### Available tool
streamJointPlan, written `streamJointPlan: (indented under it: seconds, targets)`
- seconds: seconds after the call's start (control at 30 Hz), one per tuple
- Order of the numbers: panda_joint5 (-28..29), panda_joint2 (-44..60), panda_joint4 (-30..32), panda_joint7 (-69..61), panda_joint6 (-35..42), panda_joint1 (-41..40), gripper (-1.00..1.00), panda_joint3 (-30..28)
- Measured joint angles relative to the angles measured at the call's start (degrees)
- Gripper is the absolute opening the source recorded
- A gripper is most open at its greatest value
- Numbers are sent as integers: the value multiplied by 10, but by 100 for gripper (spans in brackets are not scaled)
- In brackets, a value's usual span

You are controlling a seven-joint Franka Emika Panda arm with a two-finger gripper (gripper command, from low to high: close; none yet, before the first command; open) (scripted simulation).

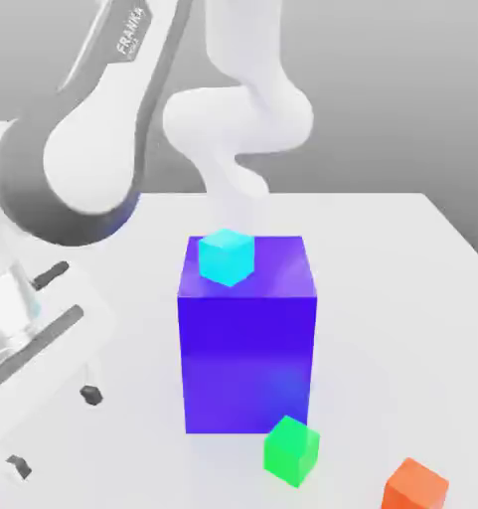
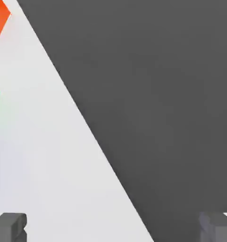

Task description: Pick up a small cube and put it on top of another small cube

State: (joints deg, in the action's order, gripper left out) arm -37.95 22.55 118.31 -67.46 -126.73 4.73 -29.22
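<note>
Here the big blue block (image 1: 246, 333) stands mid-frame in the exterior view, a cyan cube (image 1: 228, 255) on top. The green cube (image 1: 291, 450) sits at its base, lower right, well apart from the gripper (image 1: 54, 429) at lower left, fingers spread wide and empty. An orange cube (image 1: 415, 486) lies in the lower right corner.

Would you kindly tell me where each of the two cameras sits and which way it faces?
Exterior view: off the arm, above the white table, looking down at the blue-purple block bearing a cyan cube; arm and gripper at its left.
Hand view: on the hand, looking past two spread dark fingertips across the table edge to dark floor.
Both show the green cube and orange cube.
</note>
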Motion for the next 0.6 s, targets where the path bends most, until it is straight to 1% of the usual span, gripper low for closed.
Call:
streamJointPlan:
  seconds: [0.3,0.6]
  targets:
    - [23,63,-15,-166,-49,-42,0,11]
    - [79,99,-29,-320,-114,-66,0,11]
